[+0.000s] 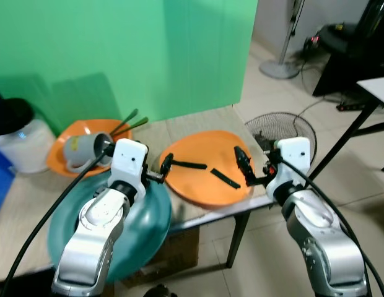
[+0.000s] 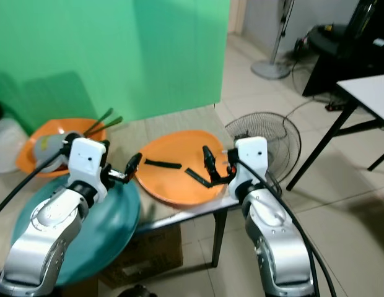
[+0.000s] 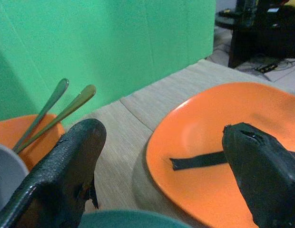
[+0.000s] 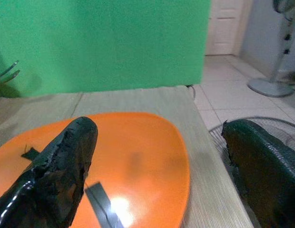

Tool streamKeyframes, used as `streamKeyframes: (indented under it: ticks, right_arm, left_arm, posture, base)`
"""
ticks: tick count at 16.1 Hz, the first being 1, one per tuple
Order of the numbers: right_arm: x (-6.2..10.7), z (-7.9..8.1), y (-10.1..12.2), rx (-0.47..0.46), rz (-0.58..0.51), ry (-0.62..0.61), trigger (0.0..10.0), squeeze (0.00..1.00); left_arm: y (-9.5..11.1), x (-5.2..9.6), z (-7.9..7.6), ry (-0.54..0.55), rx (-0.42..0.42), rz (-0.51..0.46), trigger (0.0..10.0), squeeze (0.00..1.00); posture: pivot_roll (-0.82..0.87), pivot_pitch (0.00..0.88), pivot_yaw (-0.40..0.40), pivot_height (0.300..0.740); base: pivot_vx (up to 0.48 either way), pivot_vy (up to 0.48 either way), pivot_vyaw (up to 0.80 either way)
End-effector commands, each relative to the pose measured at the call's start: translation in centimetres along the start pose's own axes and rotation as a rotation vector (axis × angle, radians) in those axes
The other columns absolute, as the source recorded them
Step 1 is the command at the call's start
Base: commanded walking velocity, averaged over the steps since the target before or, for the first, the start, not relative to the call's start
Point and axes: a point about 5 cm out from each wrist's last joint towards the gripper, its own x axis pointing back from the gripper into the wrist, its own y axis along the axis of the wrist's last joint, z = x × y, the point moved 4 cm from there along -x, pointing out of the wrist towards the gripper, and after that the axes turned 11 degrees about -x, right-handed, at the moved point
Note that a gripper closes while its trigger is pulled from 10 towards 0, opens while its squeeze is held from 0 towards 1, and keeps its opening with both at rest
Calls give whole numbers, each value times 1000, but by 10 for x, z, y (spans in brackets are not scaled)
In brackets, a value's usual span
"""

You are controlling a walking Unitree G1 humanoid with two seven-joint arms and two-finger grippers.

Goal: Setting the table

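Observation:
A large orange plate (image 1: 207, 154) with two black tape strips lies on the table's right half. My left gripper (image 1: 164, 169) is open at the plate's left rim, and in the left wrist view its fingers (image 3: 71, 161) straddle that rim. My right gripper (image 1: 246, 168) hovers open over the plate's right edge, and its fingers (image 4: 62, 161) are spread wide. A teal plate (image 1: 152, 226) sits under my left arm at the front. At the back left a smaller orange plate (image 1: 59, 162) holds a grey cup (image 1: 83, 150) and two green utensils (image 1: 127, 124).
A green backdrop stands behind the table (image 1: 192, 124). A white container (image 1: 25, 145) is at the far left. A fan grille (image 1: 282, 129) lies on the floor right of the table, a cardboard box (image 1: 173, 250) sits beneath the table, and a white table (image 1: 378, 90) stands at the far right.

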Motion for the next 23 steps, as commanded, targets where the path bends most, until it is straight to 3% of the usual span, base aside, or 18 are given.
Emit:
streamKeyframes:
  ticks: [1,5,6,7,9,11,12,15,19,20,23]
  right_arm:
    - [-3,-9,-2,-16,28,-39,10000,1000]
    - [-20,-14,-7,-67,88,-15,10000,1000]
    - [-28,-11,-7,-126,96,22,10000,1000]
    - [-36,-13,-7,-157,107,31,10000,1000]
    - [-45,-13,-9,-197,140,53,10000,1000]
    - [-56,-16,-17,-210,208,62,10000,1000]
    - [-63,-20,-23,-225,266,51,10000,0]
    - [-69,-16,-29,-374,356,71,10000,0]
    - [-68,-15,-34,-434,408,95,10000,0]
    - [-64,-9,-37,-503,472,134,10000,0]
    - [-58,-3,-44,-572,558,149,10000,0]
  left_arm:
    - [2,-5,1,-16,-14,-10,10000,0]
    - [-6,-26,4,-93,-11,9,10000,0]
    - [-10,-37,9,-119,22,18,10000,549]
    - [-16,-47,18,-114,50,49,10000,1000]
    - [-24,-60,29,-95,48,83,10000,1000]
    - [-34,-72,42,-68,52,138,10000,749]
    - [-38,-77,45,-89,89,156,10000,0]
    - [-38,-83,43,-164,198,147,10000,0]
    - [-38,-87,42,-195,213,140,10000,0]
    - [-36,-89,38,-230,216,138,10000,0]
    - [-41,-90,32,-262,244,164,10000,0]
  posture:
    - [88,0,47,740]
    - [66,0,49,740]
    - [58,0,52,740]
    - [52,0,50,740]
    - [47,0,45,740]
    - [42,0,43,740]
    - [40,0,41,740]
    - [44,0,27,740]
    - [50,0,15,740]
    - [51,0,13,740]
    - [47,0,19,740]
  base:
    - [0,0,0]
    - [0,0,0]
    - [0,0,0]
    - [0,0,0]
    - [0,0,0]
    - [0,0,0]
    - [0,0,0]
    - [0,0,0]
    - [0,0,0]
    - [0,0,0]
    - [0,0,0]
